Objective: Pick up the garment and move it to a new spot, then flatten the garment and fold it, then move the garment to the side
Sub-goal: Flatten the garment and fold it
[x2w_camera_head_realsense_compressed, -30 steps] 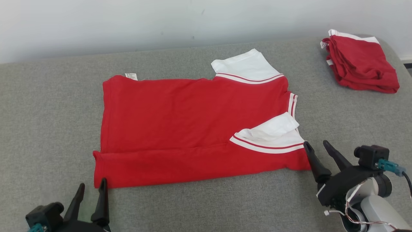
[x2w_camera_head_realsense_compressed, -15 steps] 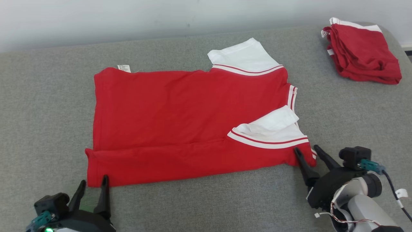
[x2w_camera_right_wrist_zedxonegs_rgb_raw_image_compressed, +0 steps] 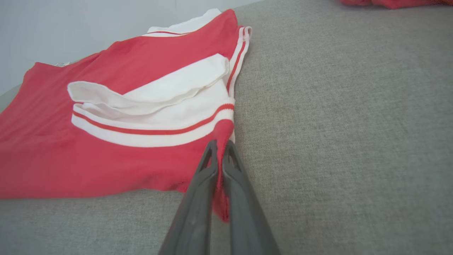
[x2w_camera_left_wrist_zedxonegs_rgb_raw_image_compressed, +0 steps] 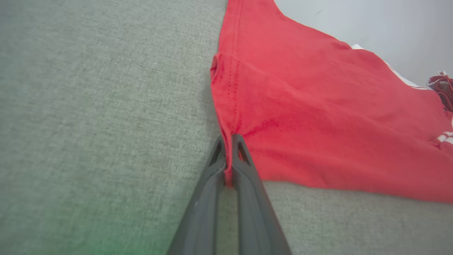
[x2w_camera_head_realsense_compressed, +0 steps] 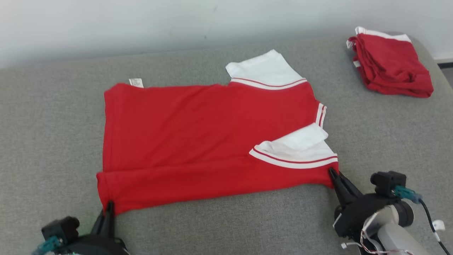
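My left tool [x2w_camera_head_realsense_compressed: 109,206] and right tool [x2w_camera_head_realsense_compressed: 333,173] each pinch a near garment [x2w_camera_head_realsense_compressed: 198,134] corner; bare surface [x2w_camera_head_realsense_compressed: 226,223] apparently borders every edge.

Open grey cushion [x2w_camera_head_realsense_compressed: 53,134] around the garment [x2w_camera_head_realsense_compressed: 198,134]; folded red pile [x2w_camera_head_realsense_compressed: 393,65] far right

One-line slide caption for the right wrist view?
Right gripper pinching the corner of a red shirt with white sleeves, laid on a grey upholstered surface.

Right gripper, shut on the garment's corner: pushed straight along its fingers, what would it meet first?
The right gripper would likely run into the garment's folded white sleeve just ahead, though depth is hard to judge.
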Available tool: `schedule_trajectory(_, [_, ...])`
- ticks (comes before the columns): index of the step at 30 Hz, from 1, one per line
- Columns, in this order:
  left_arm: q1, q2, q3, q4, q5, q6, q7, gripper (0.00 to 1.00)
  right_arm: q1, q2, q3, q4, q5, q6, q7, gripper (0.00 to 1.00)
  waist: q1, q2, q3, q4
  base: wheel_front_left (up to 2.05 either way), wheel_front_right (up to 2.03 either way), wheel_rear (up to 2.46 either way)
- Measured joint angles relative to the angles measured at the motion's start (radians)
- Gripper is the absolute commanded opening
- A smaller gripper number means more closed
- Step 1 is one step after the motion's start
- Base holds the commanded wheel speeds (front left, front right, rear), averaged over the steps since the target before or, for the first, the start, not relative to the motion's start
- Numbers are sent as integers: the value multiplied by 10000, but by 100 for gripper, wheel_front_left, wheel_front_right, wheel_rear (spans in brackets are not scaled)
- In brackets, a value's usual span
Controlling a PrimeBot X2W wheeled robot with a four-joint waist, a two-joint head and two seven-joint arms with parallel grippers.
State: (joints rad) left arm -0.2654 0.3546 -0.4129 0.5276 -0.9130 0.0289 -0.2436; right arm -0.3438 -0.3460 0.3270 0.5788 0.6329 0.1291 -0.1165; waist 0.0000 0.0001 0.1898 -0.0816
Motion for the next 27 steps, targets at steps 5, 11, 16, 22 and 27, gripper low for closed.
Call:
schedule_trajectory(5, [734,-58,-54,-384,-35,-8,-25,0,937,-102,-357,-493,274,0,-96,0,0,0,-485,123,0,0,0])
schedule_trajectory(11, [2049,-52,-211,-1358,-90,303,8,0,2739,-117,-1078,-1586,328,0,217,0,-1,-1,-1090,282,0,0,0])
schedule_trajectory(16, [2941,4,-201,-2104,-236,608,48,0,4232,105,-1672,-2811,-8,0,892,0,-2,-1,-1422,358,0,0,0])
schedule_trajectory(22, [3191,71,-345,-2303,-128,876,151,100,4899,719,-2454,-3708,-522,0,1551,100,-1,-1,-1526,362,0,0,0])
schedule_trajectory(27, [3191,148,-176,-2598,132,1039,-17,100,4942,1012,-2922,-4516,-1024,0,1676,100,0,-1,-1633,370,0,0,0])
